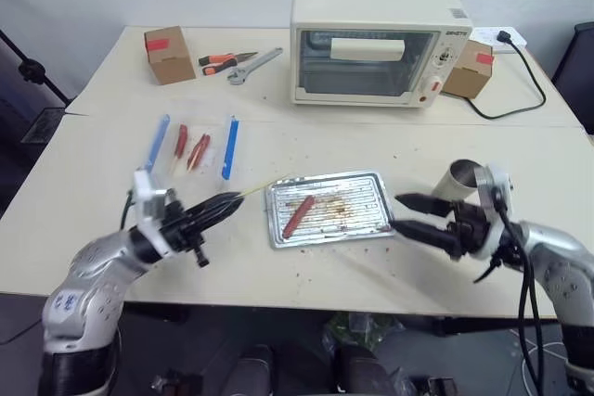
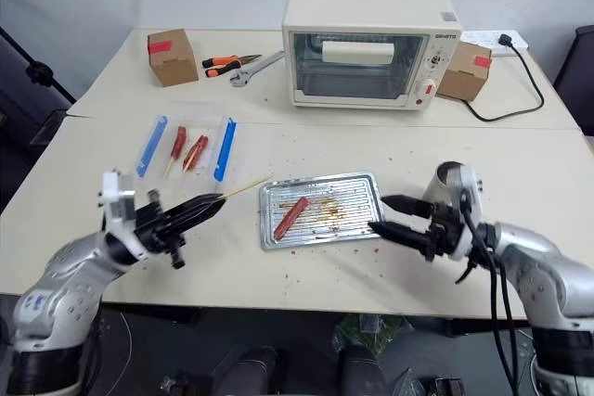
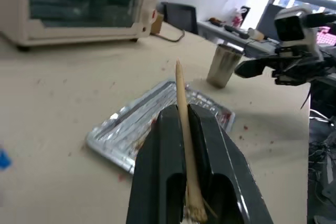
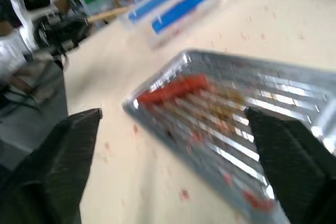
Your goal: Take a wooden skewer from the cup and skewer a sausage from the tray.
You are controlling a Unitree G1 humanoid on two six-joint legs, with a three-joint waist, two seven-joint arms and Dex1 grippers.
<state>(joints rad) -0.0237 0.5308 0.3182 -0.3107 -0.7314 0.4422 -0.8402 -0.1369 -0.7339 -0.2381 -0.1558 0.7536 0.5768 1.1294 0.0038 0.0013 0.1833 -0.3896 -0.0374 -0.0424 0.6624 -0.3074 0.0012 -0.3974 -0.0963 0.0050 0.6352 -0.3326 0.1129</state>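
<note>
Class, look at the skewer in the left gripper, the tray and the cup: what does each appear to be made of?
Skewer: pale tan, matte, thin, so likely wood or bamboo.
Tray: silvery and ridged, with bright glints, so probably thin metal, smeared with brown crumbs.
Cup: dull grey sheen with soft reflections, so apparently brushed metal.
</note>
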